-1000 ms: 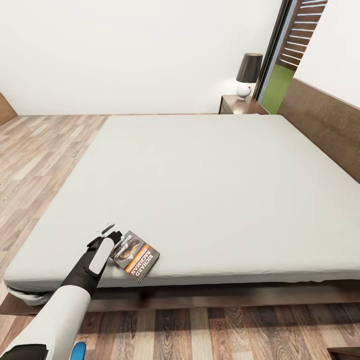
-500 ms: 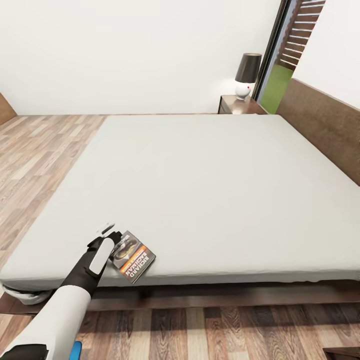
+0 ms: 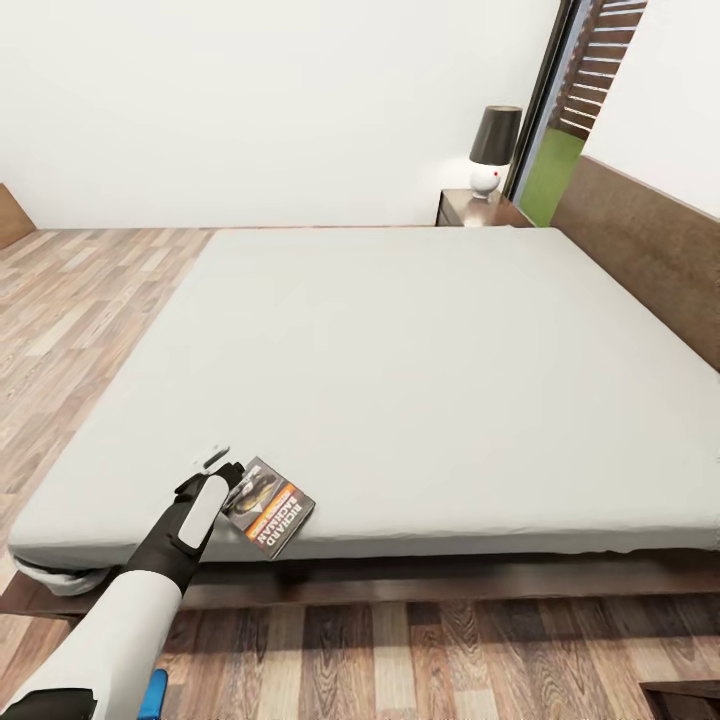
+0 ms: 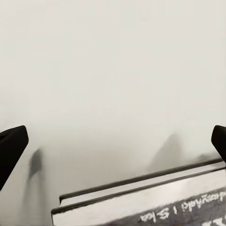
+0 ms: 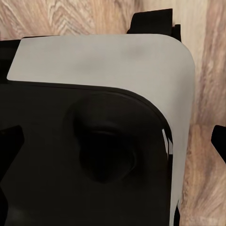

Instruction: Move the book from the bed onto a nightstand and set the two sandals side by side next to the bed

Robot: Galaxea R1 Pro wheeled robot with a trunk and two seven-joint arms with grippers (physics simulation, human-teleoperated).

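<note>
We find the book [image 3: 269,504] at the near left corner of the bed [image 3: 420,370], its near corner overhanging the mattress edge. The left gripper [image 3: 228,478] sits at the book's left edge; in the left wrist view its fingertips [image 4: 12,146] stand wide apart with the book [image 4: 155,202] between them, so we judge it spread and not yet grasping. We cannot tell the right gripper's state. The nightstand [image 3: 470,208], carrying a lamp [image 3: 494,150], stands at the far right, well apart. One sandal [image 3: 156,692] shows as a blue sliver on the floor [image 3: 420,660] beside the left arm. We judge every step outstanding.
</note>
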